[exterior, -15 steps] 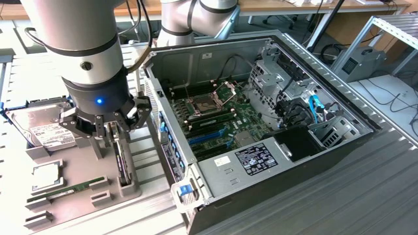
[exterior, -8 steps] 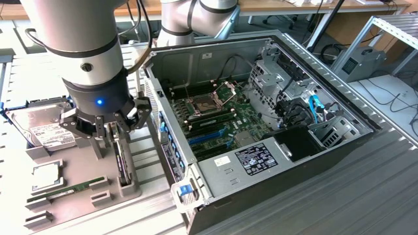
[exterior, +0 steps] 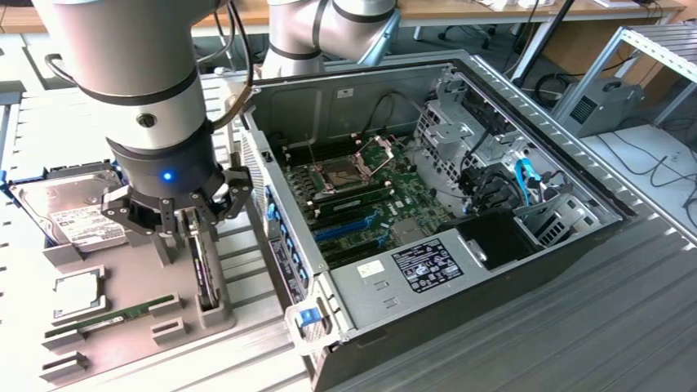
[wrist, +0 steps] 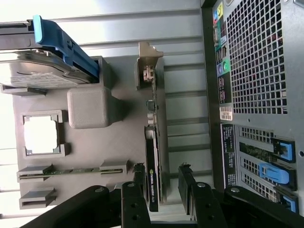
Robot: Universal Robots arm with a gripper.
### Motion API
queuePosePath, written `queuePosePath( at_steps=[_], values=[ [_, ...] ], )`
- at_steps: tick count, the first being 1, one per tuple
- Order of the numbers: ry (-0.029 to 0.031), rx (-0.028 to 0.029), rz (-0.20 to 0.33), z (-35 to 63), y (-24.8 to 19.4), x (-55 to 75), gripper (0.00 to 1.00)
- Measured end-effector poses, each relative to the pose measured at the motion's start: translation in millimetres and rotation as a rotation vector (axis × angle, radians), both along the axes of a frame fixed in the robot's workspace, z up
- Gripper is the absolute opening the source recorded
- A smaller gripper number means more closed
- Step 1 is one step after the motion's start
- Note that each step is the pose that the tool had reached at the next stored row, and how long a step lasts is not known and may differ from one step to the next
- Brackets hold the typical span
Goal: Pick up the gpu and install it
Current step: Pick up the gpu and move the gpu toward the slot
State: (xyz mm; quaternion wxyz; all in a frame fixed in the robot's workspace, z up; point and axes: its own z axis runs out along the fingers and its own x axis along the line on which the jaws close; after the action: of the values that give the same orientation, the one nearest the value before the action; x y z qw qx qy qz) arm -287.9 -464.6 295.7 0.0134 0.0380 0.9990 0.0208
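The gpu (wrist: 153,156) is a slim dark card with a silvery bracket (wrist: 148,66) at one end. It stands on edge in a slot of the grey parts holder (wrist: 123,142). In the exterior view the gpu (exterior: 202,273) shows as a thin dark edge beside the computer case. My gripper (wrist: 161,187) is open and low over the card's plain end, with one finger on each side of it and a gap left at one finger. From the exterior view my gripper (exterior: 185,224) hangs straight down over the holder (exterior: 212,314).
The open computer case (exterior: 316,98) lies to the exterior view's right, with its motherboard and blue slots (exterior: 348,224) exposed. Its perforated rear panel (wrist: 256,57) is close beside the card. The holder also carries a hard drive (exterior: 77,214), a processor (exterior: 77,294) and a green memory stick (exterior: 109,318).
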Motion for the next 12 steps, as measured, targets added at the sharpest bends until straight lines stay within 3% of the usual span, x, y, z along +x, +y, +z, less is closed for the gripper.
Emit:
queuePosePath(
  at_steps=[12],
  values=[
    [0.0,0.0,0.0,-9.8,0.1,-3.0,0.42]
  ],
)
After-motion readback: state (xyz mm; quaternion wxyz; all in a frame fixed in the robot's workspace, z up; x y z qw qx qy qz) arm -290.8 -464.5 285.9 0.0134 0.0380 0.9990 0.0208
